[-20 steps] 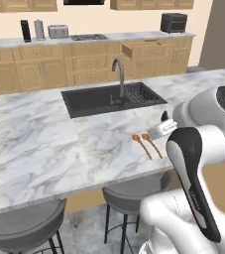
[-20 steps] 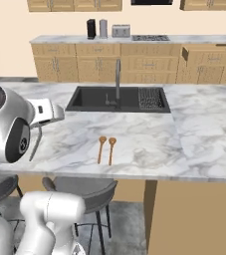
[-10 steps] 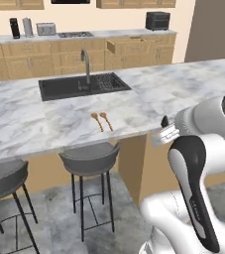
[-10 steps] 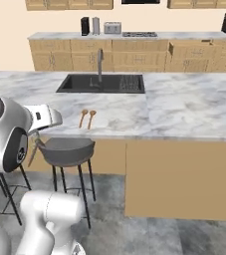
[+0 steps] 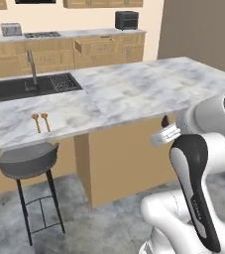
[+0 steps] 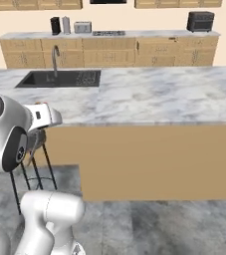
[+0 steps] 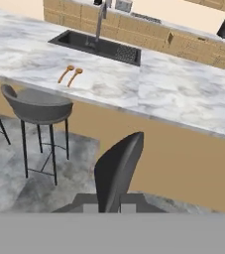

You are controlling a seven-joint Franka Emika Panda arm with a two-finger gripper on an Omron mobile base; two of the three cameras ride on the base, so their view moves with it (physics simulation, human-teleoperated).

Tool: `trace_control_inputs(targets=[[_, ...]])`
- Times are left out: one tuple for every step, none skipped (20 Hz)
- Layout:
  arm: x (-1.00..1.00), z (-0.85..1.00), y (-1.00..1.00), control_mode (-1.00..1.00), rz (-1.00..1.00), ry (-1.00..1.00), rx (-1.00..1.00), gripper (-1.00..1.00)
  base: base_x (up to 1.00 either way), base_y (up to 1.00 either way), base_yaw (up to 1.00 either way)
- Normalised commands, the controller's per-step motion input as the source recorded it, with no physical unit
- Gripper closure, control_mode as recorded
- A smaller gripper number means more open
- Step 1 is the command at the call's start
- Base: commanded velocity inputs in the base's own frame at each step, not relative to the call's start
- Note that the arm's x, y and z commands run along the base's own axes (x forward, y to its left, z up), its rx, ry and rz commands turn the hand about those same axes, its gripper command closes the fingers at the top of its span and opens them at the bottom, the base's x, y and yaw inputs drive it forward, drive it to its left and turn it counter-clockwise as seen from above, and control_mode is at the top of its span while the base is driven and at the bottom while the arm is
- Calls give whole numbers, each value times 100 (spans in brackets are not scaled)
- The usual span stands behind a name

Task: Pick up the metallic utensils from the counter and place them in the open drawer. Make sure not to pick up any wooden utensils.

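Fingers (image 7: 115, 191): closed, holding a metallic utensil | wooden utensils (image 7: 69, 75): side by side on counter (image 7: 183, 94) near sink (image 7: 96, 45)

Your arm (image 5: 193, 198) is glossy white, built of rounded, bulbous segments. You can see a long black inlay running down the forearm link in the left base view, and dark grey caps on the joints; the cap at upper right carries a small red and white mark. In the right base view the round joint housing shows the same dark disc with a tiny red mark. A pale flange with ridged edging sits before the gripper (image 7: 115, 171), whose fingers are matte dark grey, short and blocky.
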Motion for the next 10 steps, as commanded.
trace_control_inputs(targets=[[0, 0, 0, 100, 0, 0, 0, 100, -9, -100, -19], [0, 0, 0, 100, 0, 0, 0, 100, -4, -100, -20], [0, 0, 0, 100, 0, 0, 0, 100, -3, -100, -20], [0, 0, 0, 100, 0, 0, 0, 100, 0, -100, -19], [0, 0, 0, 100, 0, 0, 0, 100, 0, -100, -20], [0, 0, 0, 100, 0, 0, 0, 100, 0, -100, -19], [0, 0, 0, 100, 0, 0, 0, 100, 0, -100, -19], [0, 0, 0, 100, 0, 0, 0, 100, 0, -100, -18], [0, 0, 0, 100, 0, 0, 0, 100, 0, -100, -18], [0, 0, 0, 100, 0, 0, 0, 100, 0, -100, -17]])
